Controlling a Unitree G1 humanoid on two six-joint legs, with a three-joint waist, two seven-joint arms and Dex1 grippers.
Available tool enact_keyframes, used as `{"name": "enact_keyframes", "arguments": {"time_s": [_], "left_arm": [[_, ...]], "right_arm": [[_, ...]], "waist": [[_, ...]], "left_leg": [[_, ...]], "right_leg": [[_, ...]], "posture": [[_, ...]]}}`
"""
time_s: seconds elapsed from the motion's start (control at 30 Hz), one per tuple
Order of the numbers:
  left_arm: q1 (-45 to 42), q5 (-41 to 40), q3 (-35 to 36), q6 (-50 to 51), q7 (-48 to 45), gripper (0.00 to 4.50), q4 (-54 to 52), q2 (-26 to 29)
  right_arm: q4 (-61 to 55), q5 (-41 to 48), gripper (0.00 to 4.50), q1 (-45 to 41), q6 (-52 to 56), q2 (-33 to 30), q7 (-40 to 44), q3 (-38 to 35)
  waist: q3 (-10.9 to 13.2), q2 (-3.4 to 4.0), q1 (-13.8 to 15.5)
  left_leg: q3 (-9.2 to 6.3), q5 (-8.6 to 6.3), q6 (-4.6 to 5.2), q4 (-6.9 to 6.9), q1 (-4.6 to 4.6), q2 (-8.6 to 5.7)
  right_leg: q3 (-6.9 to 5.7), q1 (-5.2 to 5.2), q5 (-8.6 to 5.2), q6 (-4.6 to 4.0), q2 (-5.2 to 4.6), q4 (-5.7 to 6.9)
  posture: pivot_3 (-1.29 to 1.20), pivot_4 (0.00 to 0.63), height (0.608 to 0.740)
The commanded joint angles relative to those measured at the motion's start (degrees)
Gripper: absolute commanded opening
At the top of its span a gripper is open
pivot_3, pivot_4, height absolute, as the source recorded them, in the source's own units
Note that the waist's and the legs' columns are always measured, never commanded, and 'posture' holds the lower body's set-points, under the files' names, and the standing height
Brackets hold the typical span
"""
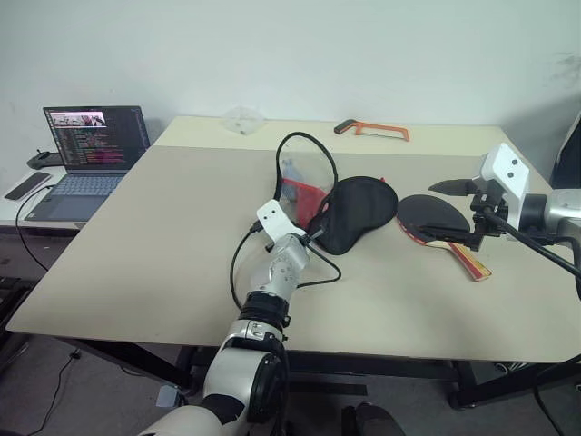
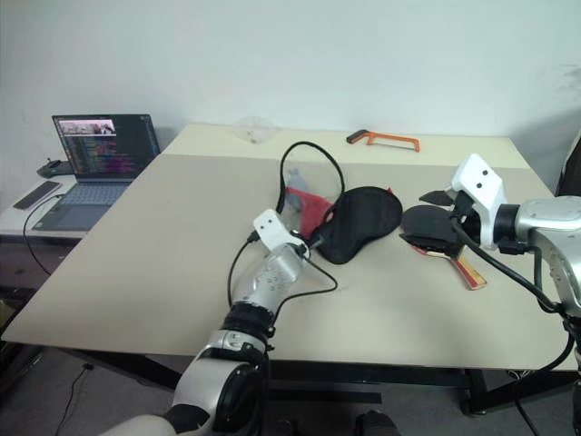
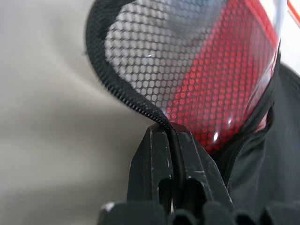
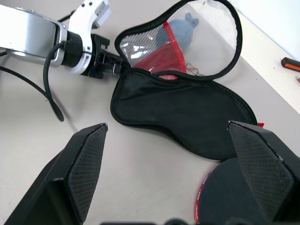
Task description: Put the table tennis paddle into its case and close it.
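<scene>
The table tennis paddle (image 1: 434, 218) lies flat on the table (image 1: 163, 245), black blade up, its striped handle (image 1: 470, 262) pointing toward the near right edge. It sits just to the right of the case (image 1: 356, 213), with the blade's rim close against the case's wide end. The paddle is outside the case.

The case lies near the middle of the table, its black underside flat on the surface and its upper flap lifted open. The flap stands up as a loop of black piping (image 1: 304, 154), with the mesh pocket (image 4: 140, 47) and the red panel (image 4: 169, 60) showing inside it.

The left gripper (image 3: 169, 133) has its two black fingers pressed together on the zipper edge of the flap, at the narrow end of the case, and holds that edge up off the table. A black cable (image 1: 241, 263) loops beside the left forearm.

The right gripper (image 4: 171, 164) hovers above the paddle's blade and the wide end of the case, its fingers (image 4: 86, 159) spread wide apart with nothing between them.

At the far edge of the table lie an orange hacksaw (image 1: 372, 129) and a small clear plastic bag (image 1: 243, 118), well apart from the case. On a lower side table to the left stands an open laptop (image 1: 91, 150), with a phone (image 1: 27, 185) beside it.
</scene>
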Motion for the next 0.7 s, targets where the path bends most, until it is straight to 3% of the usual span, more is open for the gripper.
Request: {"name": "enact_keyframes", "arguments": {"time_s": [0.03, 0.3, 0.7], "left_arm": [[-2.0, -2.9, -1.0, 3.8, -0.7, 0.96, -5.3, -12.3], [3.4, -2.2, -0.5, 10.2, 3.8, 3.66, -15.4, -5.6], [11.2, 3.0, 4.0, 21.4, 13.6, 3.66, -30.8, 2.0]], "right_arm": [[-2.0, 0.7, 4.50, -0.6, -0.4, 0.0, -0.8, -1.4], [-1.5, 0.7, 4.50, -1.2, -0.6, 2.0, -1.4, -0.2], [-0.5, 0.8, 4.50, -2.3, 0.4, 6.9, -2.5, 2.3]], "waist": [[0.0, 0.00, 0.0], [0.0, -0.01, -0.1], [0.0, -0.01, -0.1]], "left_leg": [[-0.01, 0.00, 0.00, 0.00, 0.00, 0.00], [0.02, 0.01, -0.03, 0.00, 0.01, 0.02], [0.09, 0.02, -0.05, -0.01, 0.07, 0.04]], "right_leg": [[0.00, 0.00, 0.00, 0.00, 0.00, 0.00], [0.04, -0.01, 0.00, 0.00, 0.00, 0.00], [0.16, -0.02, 0.00, 0.00, 0.03, 0.05]], "posture": [[0.00, 0.150, 0.740], [0.00, 0.150, 0.740], [0.00, 0.150, 0.740]]}}
